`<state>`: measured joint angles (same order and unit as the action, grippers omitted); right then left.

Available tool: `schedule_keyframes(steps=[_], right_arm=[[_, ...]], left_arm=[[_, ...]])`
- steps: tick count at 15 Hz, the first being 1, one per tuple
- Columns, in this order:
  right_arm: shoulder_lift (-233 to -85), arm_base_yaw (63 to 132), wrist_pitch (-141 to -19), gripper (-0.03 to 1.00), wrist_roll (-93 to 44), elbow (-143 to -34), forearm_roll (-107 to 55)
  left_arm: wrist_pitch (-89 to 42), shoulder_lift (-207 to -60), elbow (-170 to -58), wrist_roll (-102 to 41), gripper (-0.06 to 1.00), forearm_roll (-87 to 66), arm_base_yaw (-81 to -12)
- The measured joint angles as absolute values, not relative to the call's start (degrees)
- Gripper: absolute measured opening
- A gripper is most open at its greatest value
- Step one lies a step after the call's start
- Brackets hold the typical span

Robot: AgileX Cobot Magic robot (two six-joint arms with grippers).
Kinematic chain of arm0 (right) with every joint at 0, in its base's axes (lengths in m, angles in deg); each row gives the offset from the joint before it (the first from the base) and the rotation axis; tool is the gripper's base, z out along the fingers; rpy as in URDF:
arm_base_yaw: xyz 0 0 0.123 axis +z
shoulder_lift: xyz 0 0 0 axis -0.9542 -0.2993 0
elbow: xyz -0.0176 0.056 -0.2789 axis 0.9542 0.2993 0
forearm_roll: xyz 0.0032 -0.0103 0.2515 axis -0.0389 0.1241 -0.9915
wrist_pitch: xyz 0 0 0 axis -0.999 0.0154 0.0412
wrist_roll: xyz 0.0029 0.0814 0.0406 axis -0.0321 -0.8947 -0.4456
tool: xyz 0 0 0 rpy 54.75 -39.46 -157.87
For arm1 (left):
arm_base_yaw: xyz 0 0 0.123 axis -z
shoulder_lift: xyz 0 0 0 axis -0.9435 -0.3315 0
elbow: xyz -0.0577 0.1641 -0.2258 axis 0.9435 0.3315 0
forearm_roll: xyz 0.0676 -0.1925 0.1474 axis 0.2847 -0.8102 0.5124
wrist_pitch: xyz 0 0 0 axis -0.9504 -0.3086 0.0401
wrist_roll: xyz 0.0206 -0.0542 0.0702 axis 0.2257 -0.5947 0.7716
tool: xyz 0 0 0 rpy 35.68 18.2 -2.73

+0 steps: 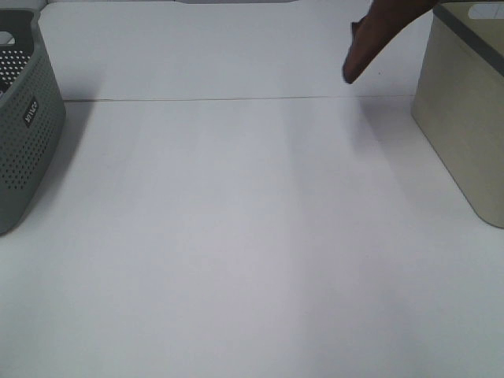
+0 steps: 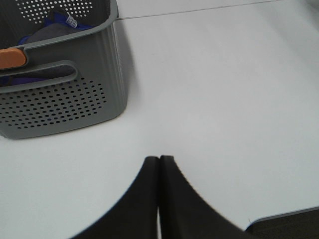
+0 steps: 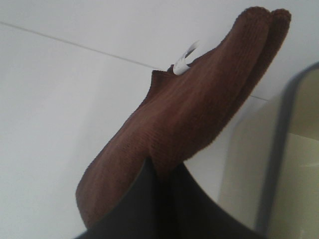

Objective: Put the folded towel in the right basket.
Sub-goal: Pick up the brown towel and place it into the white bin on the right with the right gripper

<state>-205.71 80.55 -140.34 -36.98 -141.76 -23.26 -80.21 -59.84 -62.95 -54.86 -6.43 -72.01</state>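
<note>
1. At the far left stands the grey perforated basket (image 1: pixel 24 134), on the counter (image 1: pixel 236 252), with a small label (image 1: pixel 30 111) on its side wall.
2. The left wrist view looks over the rim of that grey basket (image 2: pixel 65 99). Inside lies crumpled cloth (image 2: pixel 47 35), dark grey with blue-violet folds. An orange piece (image 2: pixel 12 58) sits by the handle slot at the edge of the picture; I cannot tell what it is.
3. The left tool (image 2: pixel 159 160) hangs over bare counter near that basket, its two fingers pressed together with nothing between them.
4. A thin seam (image 1: pixel 236 99) runs across the white counter from side to side.
5. Right of the middle, the folded towel (image 1: pixel 378 39) is up in the air, hanging slantwise off the counter, just beside the right basket and outside its wall.
6. The right tool (image 3: pixel 162 172) is pinched onto the upper part of the folded towel (image 3: pixel 199 114), and a white tag (image 3: pixel 184 59) pokes out of the cloth's far edge.
7. At the far right sits the right basket (image 1: pixel 465 134), beige with a darker grey rim. From the wrist view, its rim (image 3: pixel 279 164) is close beside the towel. What lies inside it I cannot tell.
</note>
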Motion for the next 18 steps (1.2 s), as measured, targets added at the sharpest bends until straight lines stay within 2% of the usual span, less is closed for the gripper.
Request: schedule_keyframes(steps=[6, 11, 18], right_arm=[[-200.38, 67.6, -140.34, 0.03, -33.88, -141.93, -27.27], [-200.38, 61.47, -140.4, 0.03, -32.97, -141.93, -30.36], [-201.3, 60.61, -137.53, 0.03, -37.49, -141.93, -28.47]], left_arm=[[-80.21, -59.84, -62.95, -54.86, 0.0, -6.43, -72.01], [-80.21, -59.84, -62.95, -54.86, 0.0, -6.43, -72.01], [-80.21, -59.84, -62.95, -54.86, 0.0, -6.43, -72.01]])
